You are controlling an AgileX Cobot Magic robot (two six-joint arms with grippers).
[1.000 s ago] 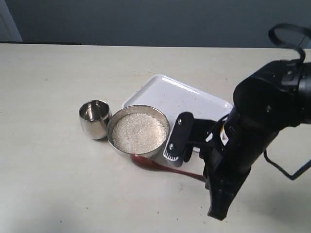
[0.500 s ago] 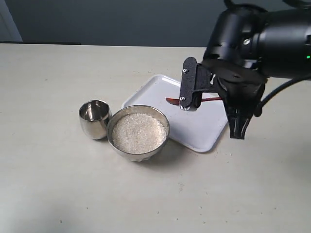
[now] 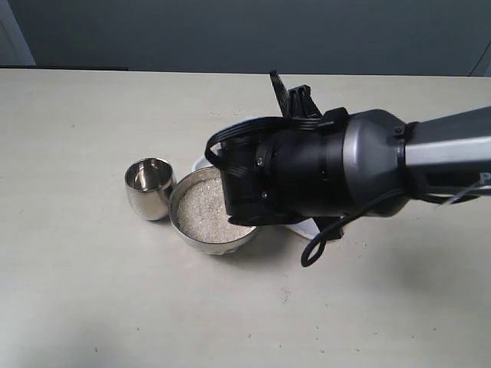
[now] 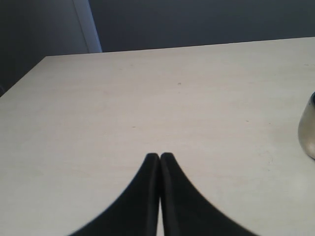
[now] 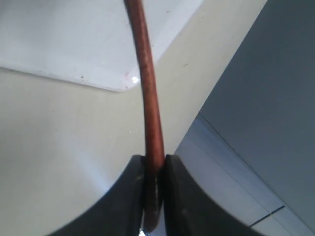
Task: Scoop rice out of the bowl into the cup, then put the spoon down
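The rice [image 3: 199, 208] lies in the bowl [image 3: 192, 239], a heap of small white grains. The bowl sits on the table [image 3: 92, 291]. The cup [image 3: 148, 186] stands just beside the bowl, so close that I cannot tell if they touch.

I hold the spoon [image 5: 147, 88] in my right gripper [image 5: 154, 158]. My jaws pinch its thin brown handle from both sides. The handle runs away from my jaws and passes over a corner of the white tray [image 5: 74, 44]. The spoon's head is out of the wrist picture, so I cannot see it.

In the exterior view my right arm [image 3: 322, 176], big and black and grey, hangs over the right side of the bowl. It hides that part of the rice, most of the tray, the spoon and my right gripper too.

My left gripper [image 4: 160, 157] is over bare table. Its jaws are pressed together. A bit of the cup's shiny side shows in that wrist picture, well apart from my jaws
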